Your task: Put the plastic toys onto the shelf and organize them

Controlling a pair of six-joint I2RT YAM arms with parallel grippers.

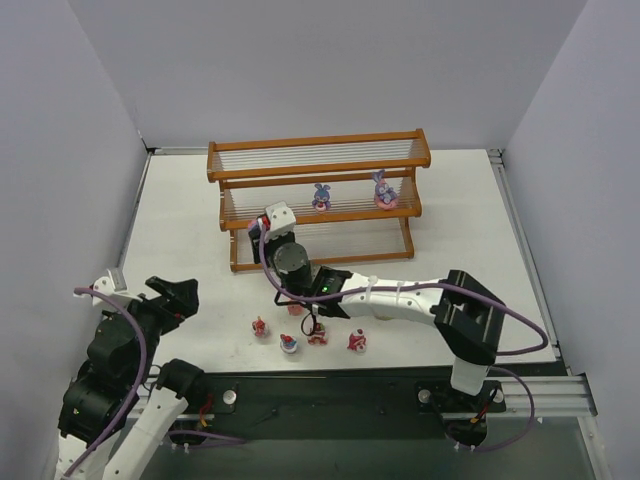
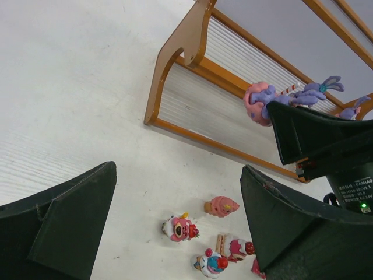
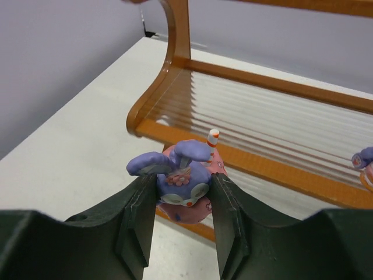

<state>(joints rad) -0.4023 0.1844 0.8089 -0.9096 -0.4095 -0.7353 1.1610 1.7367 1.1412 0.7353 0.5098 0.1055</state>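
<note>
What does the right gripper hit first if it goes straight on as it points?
Probably the shelf: the right gripper, shut on the purple bunny, points at a rod tier's front rail. Depth unclear.

shelf (image 1: 318, 150) top tier free | middle: bunnies (image 1: 321, 197) block centre-right | bottom probably free

With its fingers (image 2: 58, 221) spread wide apart, the left gripper (image 2: 178, 175) frames a pink cupcake (image 2: 221, 206) and three other toys (image 2: 180, 227) lying close together on the white table (image 2: 70, 87), while beyond them the right gripper (image 2: 277, 114) holds a purple bunny (image 2: 294, 96) in front of the shelf (image 2: 175, 64).
</note>
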